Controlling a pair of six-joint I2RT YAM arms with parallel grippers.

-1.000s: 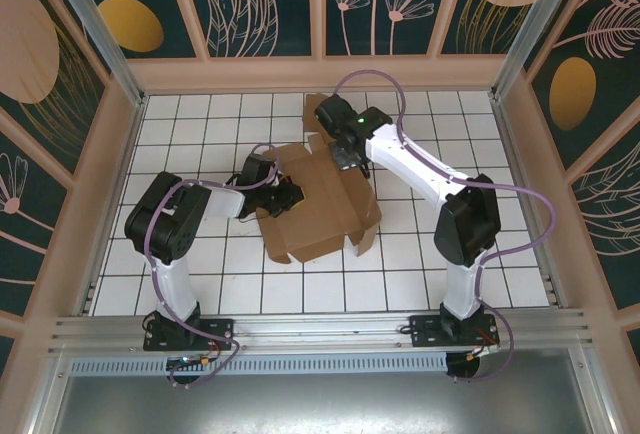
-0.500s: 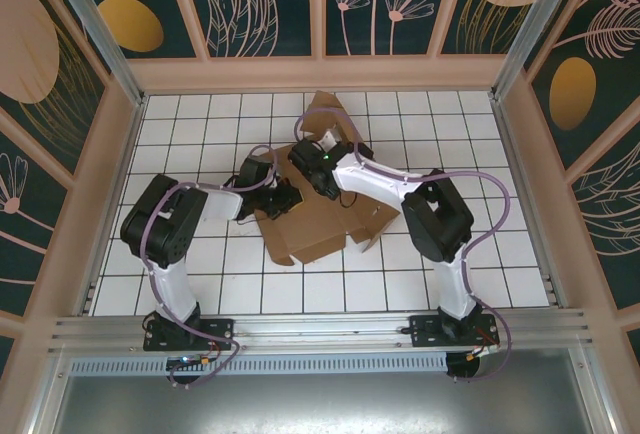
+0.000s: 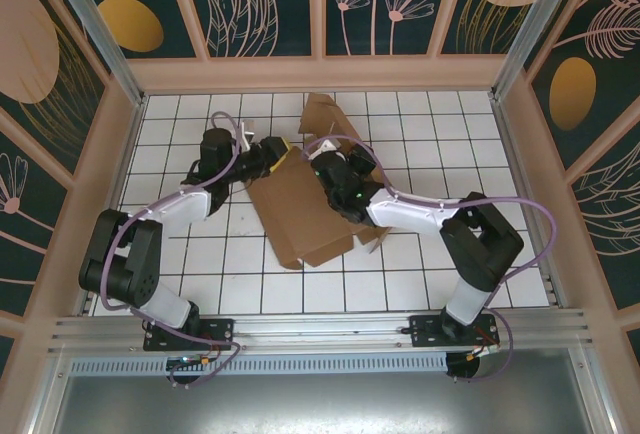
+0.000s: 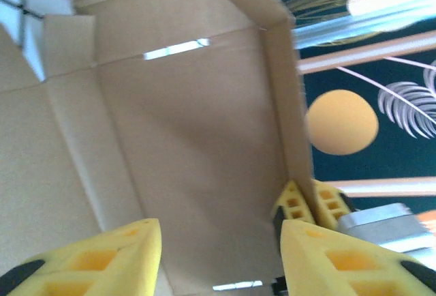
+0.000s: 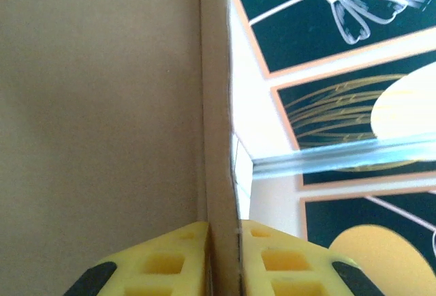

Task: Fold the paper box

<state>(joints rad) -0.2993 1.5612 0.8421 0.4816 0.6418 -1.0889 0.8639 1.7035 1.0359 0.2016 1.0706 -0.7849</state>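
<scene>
One box (image 3: 300, 216) sits mid-table (image 3: 500, 154) between my two arms, walls half up, bare cardboard inside. My right gripper (image 5: 223, 258) is pinched on one upright wall. My left gripper (image 4: 219, 258) is raised at the box's far left edge, fingers apart.

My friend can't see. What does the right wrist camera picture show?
The right gripper pinches a thin upright edge of the box between two yellow fingers. Plain brown cardboard lies left of it; a dark wall painted with flowers is on the right.
</scene>
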